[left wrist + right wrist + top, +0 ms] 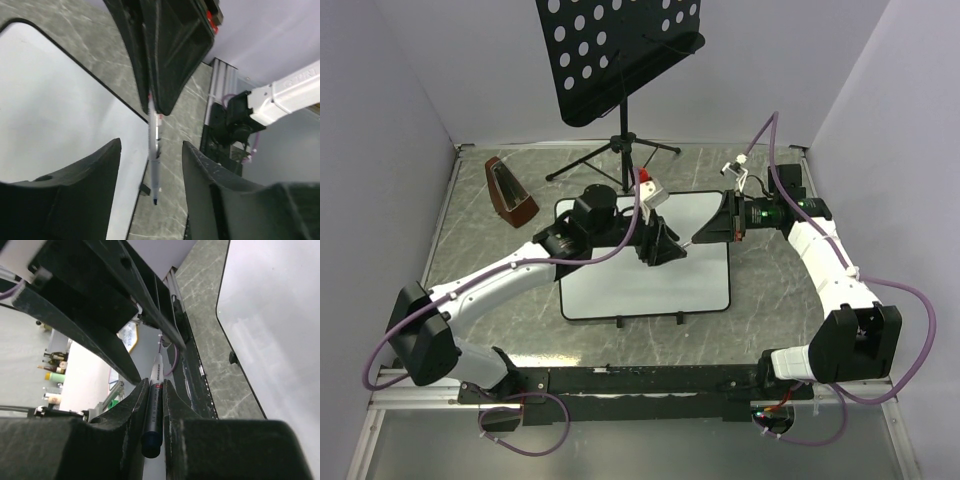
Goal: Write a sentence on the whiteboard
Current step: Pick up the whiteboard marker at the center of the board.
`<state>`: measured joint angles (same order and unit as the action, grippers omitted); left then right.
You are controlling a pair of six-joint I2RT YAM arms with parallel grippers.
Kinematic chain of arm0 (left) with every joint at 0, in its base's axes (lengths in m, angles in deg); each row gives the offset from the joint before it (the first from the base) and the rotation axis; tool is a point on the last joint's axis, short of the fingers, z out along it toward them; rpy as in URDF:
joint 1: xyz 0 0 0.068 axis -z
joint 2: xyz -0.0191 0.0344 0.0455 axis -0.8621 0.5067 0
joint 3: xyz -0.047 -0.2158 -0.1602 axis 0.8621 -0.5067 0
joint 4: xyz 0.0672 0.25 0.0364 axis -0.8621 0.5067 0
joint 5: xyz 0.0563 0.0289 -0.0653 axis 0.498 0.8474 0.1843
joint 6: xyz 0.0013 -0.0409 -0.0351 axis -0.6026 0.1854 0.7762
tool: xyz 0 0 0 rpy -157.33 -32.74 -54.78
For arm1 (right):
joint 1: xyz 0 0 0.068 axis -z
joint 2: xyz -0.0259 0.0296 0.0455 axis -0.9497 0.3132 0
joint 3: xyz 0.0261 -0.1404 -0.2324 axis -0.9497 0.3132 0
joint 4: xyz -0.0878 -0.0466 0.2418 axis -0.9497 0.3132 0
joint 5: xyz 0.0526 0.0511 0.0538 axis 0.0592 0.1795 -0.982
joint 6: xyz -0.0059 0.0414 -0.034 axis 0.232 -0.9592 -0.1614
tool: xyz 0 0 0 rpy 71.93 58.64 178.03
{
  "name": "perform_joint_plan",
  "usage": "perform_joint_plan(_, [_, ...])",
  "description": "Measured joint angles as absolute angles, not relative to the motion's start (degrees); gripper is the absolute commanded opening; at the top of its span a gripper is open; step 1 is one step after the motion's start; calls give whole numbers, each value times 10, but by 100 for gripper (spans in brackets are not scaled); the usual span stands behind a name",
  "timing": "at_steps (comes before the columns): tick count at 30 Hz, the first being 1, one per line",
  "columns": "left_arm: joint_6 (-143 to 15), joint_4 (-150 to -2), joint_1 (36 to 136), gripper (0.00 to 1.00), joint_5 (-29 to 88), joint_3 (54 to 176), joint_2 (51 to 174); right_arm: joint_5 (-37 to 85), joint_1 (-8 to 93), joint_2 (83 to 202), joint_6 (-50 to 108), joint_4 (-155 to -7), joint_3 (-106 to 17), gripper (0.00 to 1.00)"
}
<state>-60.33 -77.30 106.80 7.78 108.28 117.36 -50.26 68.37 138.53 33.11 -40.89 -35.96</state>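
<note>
One whiteboard (650, 285) lay flat on the grey table (500, 320), its two clips (620, 322) on the edge nearest the arm bases. Over the whiteboard's right part, my right gripper (152, 390) was clamped on a marker (152, 415), the pen's slim end sticking out past the fingers. My left gripper (151, 150) hung over the whiteboard's middle, fingers apart, one on each side of that pen without touching it. Beyond the whiteboard's far edge stood a black perforated music stand (620, 60). Off its far left corner sat a brown wedge-shaped object (510, 192).
</note>
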Motion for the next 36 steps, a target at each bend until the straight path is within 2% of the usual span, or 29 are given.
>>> perform_joint_plan(1, [-604,-770,1071,52,72,1085,1177,-506,684,1385,326,-413,-360,0])
perform_joint_plan(5, [-610,-755,1076,35,53,1097,1187,-515,686,1385,315,-426,-359,0])
perform_joint_plan(6, [-611,-752,1076,25,51,1098,1188,-516,686,1385,312,-429,-359,0])
perform_joint_plan(9, [-622,-733,1075,1,45,1112,1193,-526,687,1383,302,-438,-351,0])
perform_joint_plan(10, [-624,-722,1074,1,41,1118,1197,-524,687,1382,301,-439,-348,2])
perform_joint_plan(11, [-625,-716,1073,1,41,1123,1200,-524,687,1382,300,-443,-347,8])
perform_joint_plan(12, [-629,-709,1073,1,40,1128,1204,-524,688,1382,301,-445,-346,34])
perform_joint_plan(15, [-644,-688,1072,1,34,1142,1209,-524,689,1382,330,-420,-349,66])
perform_joint_plan(18, [-660,-657,1067,1,9,1158,1209,-518,689,1393,424,-326,-389,73])
perform_joint_plan(22, [-674,-618,1054,1,-22,1190,1216,-521,689,1430,530,-221,-474,74])
perform_joint_plan(26, [-680,-601,1047,1,-33,1204,1226,-520,684,1444,568,-174,-486,72])
perform_joint_plan(31, [-673,-596,1047,1,-34,1204,1234,-515,664,1445,560,-177,-480,67])
perform_joint_plan(36, [-660,-605,1045,1,-33,1204,1235,-503,650,1443,533,-199,-460,58])
